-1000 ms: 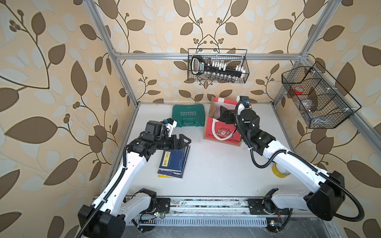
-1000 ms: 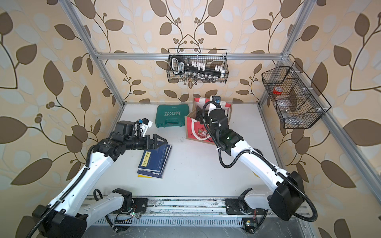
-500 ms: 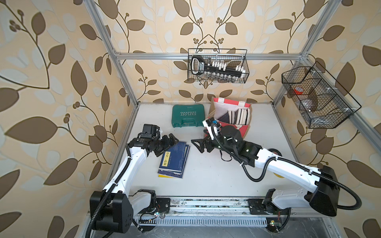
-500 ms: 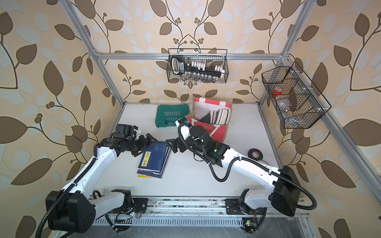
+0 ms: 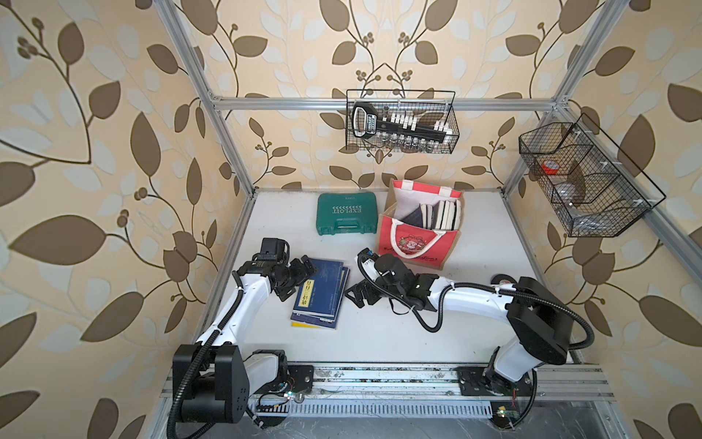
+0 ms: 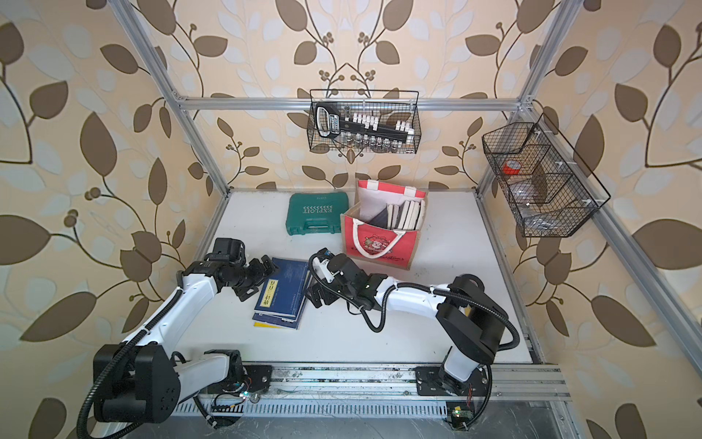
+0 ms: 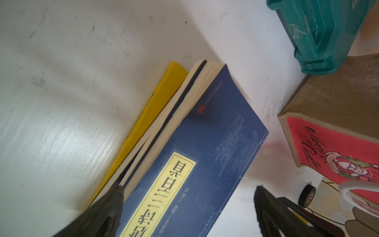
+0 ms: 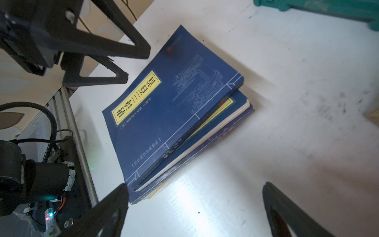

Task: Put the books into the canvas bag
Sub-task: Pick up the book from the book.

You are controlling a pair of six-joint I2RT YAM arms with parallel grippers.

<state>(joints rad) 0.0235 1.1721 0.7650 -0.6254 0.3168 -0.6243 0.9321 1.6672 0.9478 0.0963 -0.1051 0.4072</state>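
Note:
A stack of dark blue books [image 5: 321, 294] [image 6: 283, 292] with a yellow one at the bottom lies flat on the white table. My left gripper [image 5: 298, 279] [image 6: 258, 279] is open at the stack's left edge. In the left wrist view the top book [image 7: 205, 143] runs between the spread fingers of that gripper [image 7: 188, 186], and nothing is gripped. My right gripper [image 5: 357, 294] [image 6: 317, 294] [image 8: 194, 185] is open low at the stack's right side, over bare table by the stack's corner [image 8: 164, 112]. The canvas bag [image 5: 418, 243] [image 6: 383, 243] stands upright behind, with several books [image 5: 437, 214] in it.
A green tool case [image 5: 347, 213] lies left of the bag. A black tape roll [image 5: 501, 281] sits behind the right arm. Wire baskets hang on the back wall [image 5: 400, 121] and the right wall [image 5: 585, 178]. The left gripper [image 8: 136, 65] faces the right wrist camera across the stack.
My right arm has swung from the bag's mouth down to the table beside the stack. The left gripper has dropped to the stack's left edge. Both stayed open.

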